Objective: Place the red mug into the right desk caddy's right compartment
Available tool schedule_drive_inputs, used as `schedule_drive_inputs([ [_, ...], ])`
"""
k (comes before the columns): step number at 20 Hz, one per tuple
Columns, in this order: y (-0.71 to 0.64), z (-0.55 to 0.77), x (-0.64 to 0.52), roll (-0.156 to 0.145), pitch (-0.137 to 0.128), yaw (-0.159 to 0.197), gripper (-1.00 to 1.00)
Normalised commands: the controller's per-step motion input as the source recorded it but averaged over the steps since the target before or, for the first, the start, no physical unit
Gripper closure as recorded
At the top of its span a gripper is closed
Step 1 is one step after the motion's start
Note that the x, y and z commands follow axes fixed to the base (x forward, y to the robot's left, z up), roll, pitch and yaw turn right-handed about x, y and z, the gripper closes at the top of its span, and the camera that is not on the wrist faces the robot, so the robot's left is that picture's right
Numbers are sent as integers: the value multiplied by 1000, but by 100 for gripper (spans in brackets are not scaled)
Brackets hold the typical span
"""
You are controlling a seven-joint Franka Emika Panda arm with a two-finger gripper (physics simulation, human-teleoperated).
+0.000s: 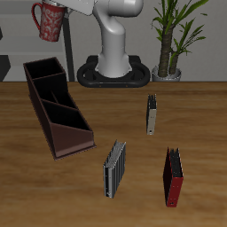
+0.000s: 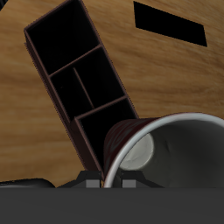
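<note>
The red mug hangs high in the air above the table's back edge, handle outward, with my gripper shut on its rim. In the wrist view the red mug fills the near field, showing its pale grey inside. The right desk caddy, a long dark maroon box with dividers, lies below it on the table. Its squarish end section, the right compartment, is the one farthest back. In the wrist view the right desk caddy runs diagonally and the mug partly hides the right compartment.
Three book-like boxes stand on the wooden table: a grey one mid-table, a striped grey one and a red one nearer the front edge. The robot base and a potted plant stand at the back.
</note>
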Motion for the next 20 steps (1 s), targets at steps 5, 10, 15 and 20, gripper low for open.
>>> schedule_drive_inputs([
  [5, -76, -136, 89, 7, 5, -38, 100],
  [10, -58, -266, 173, -6, 25, -39, 100],
  [15, -2, -206, 124, 18, 27, -30, 100],
  [20, -92, -225, 146, -17, 30, -55, 100],
])
